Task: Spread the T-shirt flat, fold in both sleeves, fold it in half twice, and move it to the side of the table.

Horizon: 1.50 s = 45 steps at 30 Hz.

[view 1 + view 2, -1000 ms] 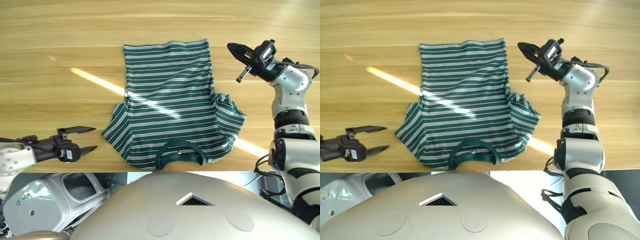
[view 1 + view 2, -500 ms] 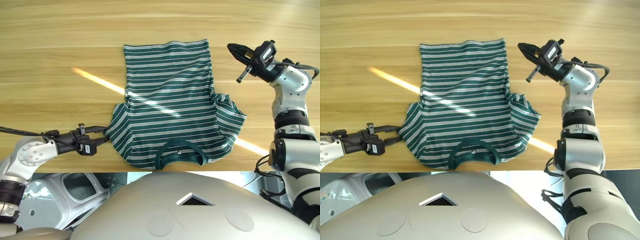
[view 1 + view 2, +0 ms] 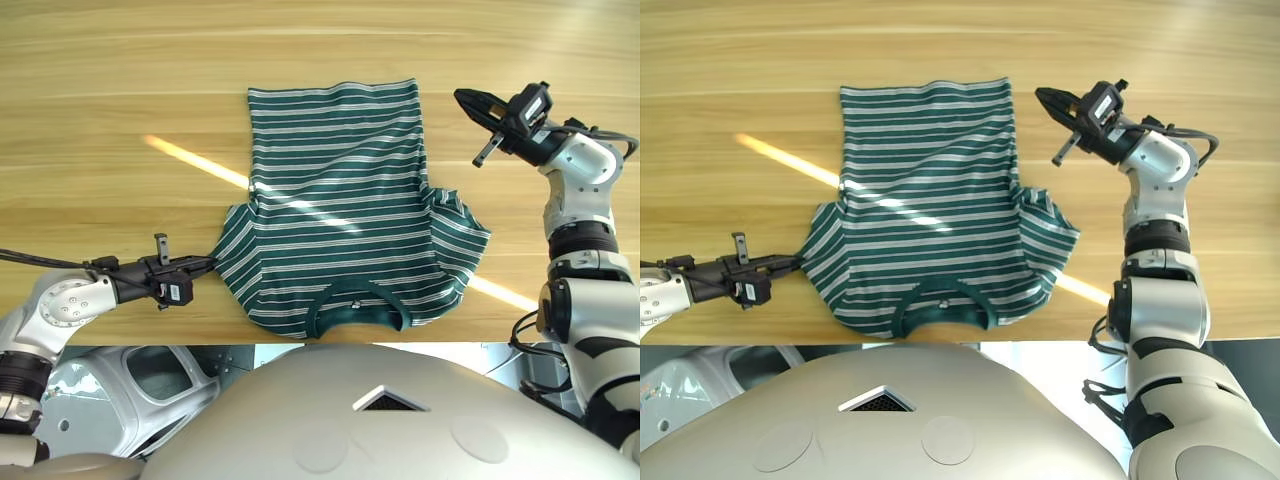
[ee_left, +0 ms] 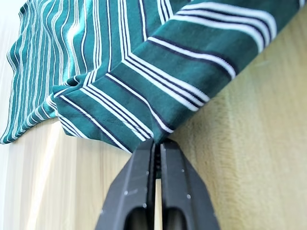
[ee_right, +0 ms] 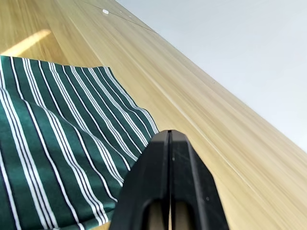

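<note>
The wooden table (image 3: 100,100) carries one item. The striped green T-shirt (image 3: 340,200) lies at the middle of its near half, spread mostly flat.

Handling, judged: thin knit cloth, light and limp. It will drape and drag, not slide as one piece, and a pull at one point will wrinkle the body. Best holds are the edges: sleeve hems, shoulder corners and bottom hem corners.

Orientation: the long axis runs from the near table edge to the far side. The collar (image 3: 362,305) points towards the robot, close to the near edge. The bottom hem (image 3: 332,88) faces away, straight and square.

The left sleeve (image 3: 232,255) lies fairly smooth. The right sleeve (image 3: 460,245) is rumpled and partly doubled on itself.

The left hand (image 4: 157,143) sits low at the left sleeve's outer hem. Its fingers are pressed together and appear to pinch the cloth edge. The right hand (image 3: 462,95) is closed on nothing, raised over bare table just beside the far right hem corner, not touching the shirt.
</note>
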Each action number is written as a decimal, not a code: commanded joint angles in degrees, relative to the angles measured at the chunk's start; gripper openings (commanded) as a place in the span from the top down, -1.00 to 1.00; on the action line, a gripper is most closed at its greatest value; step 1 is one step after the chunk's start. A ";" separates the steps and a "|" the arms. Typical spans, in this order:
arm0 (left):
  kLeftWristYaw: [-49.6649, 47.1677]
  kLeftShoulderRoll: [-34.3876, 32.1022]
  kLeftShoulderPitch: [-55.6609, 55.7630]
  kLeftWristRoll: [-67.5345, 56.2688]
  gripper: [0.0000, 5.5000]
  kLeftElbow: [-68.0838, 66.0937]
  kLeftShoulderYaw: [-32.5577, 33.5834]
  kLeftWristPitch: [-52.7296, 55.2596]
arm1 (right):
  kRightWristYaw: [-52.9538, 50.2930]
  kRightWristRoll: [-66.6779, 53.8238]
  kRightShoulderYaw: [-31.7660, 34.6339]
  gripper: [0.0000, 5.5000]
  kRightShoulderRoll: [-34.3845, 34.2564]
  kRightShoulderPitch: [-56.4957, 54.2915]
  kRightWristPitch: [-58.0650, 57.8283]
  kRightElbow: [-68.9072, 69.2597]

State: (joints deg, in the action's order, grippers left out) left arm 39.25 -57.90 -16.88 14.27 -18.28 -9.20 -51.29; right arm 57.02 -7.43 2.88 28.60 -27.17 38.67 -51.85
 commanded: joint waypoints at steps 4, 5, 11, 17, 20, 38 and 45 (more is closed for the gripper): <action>-1.27 -2.47 -0.68 1.83 0.99 -0.37 1.69 1.27 | -0.05 -0.35 0.28 1.00 0.47 0.31 0.02 0.01; -1.38 -2.61 -0.70 1.73 0.99 -0.26 1.78 1.24 | -0.06 -0.34 0.27 1.00 0.44 0.28 0.06 -0.01; -2.07 -2.98 -1.11 2.05 0.99 -0.26 2.46 1.70 | 0.08 -0.45 0.24 1.00 0.41 0.52 0.03 0.18; -2.54 -4.00 -1.89 1.12 0.99 1.91 3.93 1.59 | 0.29 -0.51 0.16 1.00 0.44 0.74 -0.01 0.42; -1.86 -5.25 -2.28 -0.16 0.99 4.41 5.25 1.94 | 0.35 -0.52 0.11 1.00 0.40 0.92 0.00 0.58; 3.17 -7.27 2.52 0.00 0.99 19.21 5.91 5.98 | 0.45 -0.70 -0.15 1.00 -0.11 2.14 -0.10 2.01; 6.66 -5.53 12.25 2.08 0.99 19.25 1.09 7.36 | 0.42 -0.76 -0.80 1.00 -0.82 2.70 -0.13 3.90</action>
State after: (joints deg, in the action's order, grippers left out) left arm 44.70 -64.00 -7.69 14.71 1.08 -6.69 -44.57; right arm 57.41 -7.85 2.25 27.89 -25.02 38.75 -49.49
